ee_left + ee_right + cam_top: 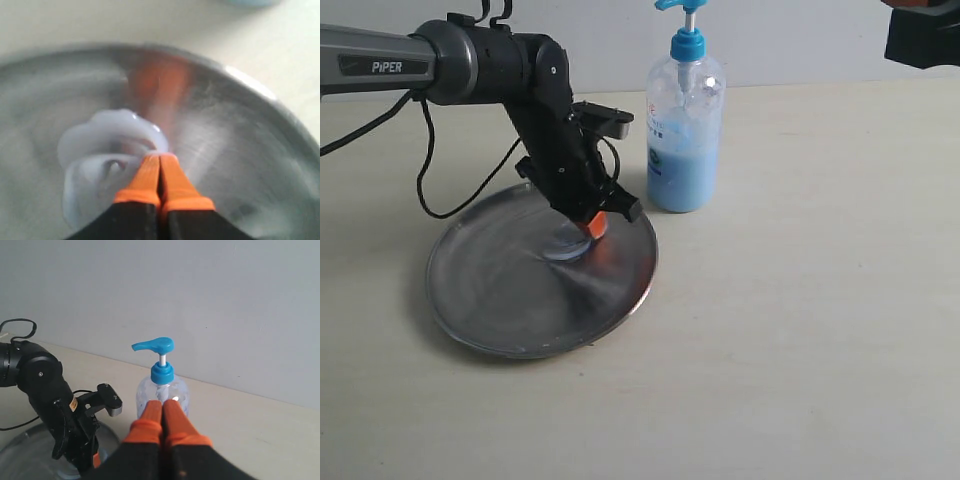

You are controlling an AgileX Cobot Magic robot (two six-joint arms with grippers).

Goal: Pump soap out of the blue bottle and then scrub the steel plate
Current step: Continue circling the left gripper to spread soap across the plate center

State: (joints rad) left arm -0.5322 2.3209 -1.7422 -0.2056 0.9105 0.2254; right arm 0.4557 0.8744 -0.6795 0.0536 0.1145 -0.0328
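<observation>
a pale table (800, 330) carries the steel plate (490, 290) on the left. the left arm (470, 65) reaches in from the left edge and bends steeply down over the plate. the blue bottle (685, 140) stands upright just beside the plate's far right rim. the left gripper (159, 159) has its orange fingers pressed together, pinching nothing, tips down in the soap (100, 145), a whitish-blue puddle near the plate's middle. the right gripper (162, 405) is raised above the table, fingers pressed together and empty, the bottle's pump beyond them.
</observation>
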